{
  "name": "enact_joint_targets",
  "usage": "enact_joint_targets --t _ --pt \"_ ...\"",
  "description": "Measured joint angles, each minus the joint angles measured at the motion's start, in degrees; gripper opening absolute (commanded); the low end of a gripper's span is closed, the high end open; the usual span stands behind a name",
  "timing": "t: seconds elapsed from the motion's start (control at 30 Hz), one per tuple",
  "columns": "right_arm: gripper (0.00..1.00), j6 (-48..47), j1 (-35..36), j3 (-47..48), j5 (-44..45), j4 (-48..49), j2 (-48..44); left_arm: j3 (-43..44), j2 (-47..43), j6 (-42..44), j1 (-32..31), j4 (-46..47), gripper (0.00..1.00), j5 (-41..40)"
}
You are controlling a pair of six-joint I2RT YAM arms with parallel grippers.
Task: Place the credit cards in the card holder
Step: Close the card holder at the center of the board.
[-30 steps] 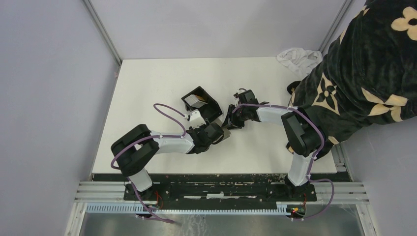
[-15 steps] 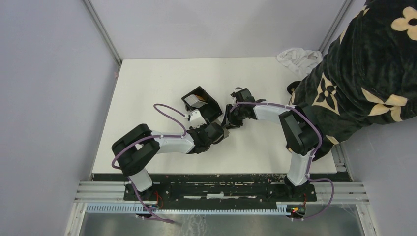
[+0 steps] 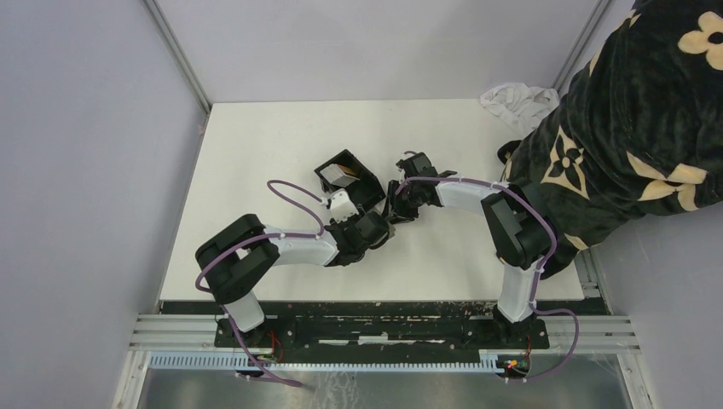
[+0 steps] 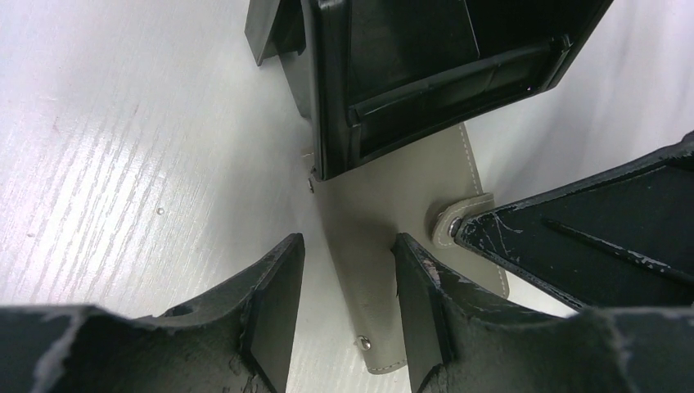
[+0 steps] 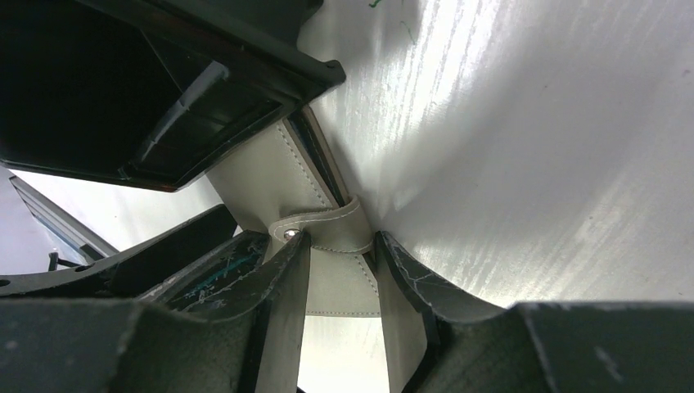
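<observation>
Right fingers (image 5: pixel 286 303): shifted leftward, up against the card holder (image 4: pixel 329 98); astride the grey wallet tab (image 5: pixel 327 225) (grip cannot be told).
Left fingers (image 4: pixel 274 303): parted, unmoved.
Outlook: two-arm wallet handling likely.

grey stitched card holder partly under the black box

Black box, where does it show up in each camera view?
Top external: black box in the middle of the table.
Left wrist: box at top centre.
Right wrist: box at upper left.
Shared landmark: grey stitched wallet at its edge, clear in wrist views only.
</observation>
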Motion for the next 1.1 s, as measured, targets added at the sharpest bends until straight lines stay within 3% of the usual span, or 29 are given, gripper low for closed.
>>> enact_joint_targets --t 0.87,1.1 --pt "0.41 -1.1 1.7 3.6 0.3 -2.8 2.3 -0.9 -2.5 0.0 0.1 -2.8 0.48 1.8" --pt "0.41 -1.5 1.8 4.0 0.1 -3.0 2.5 -0.9 -3.0 0.1 0.3 -3.7 0.55 2.8"
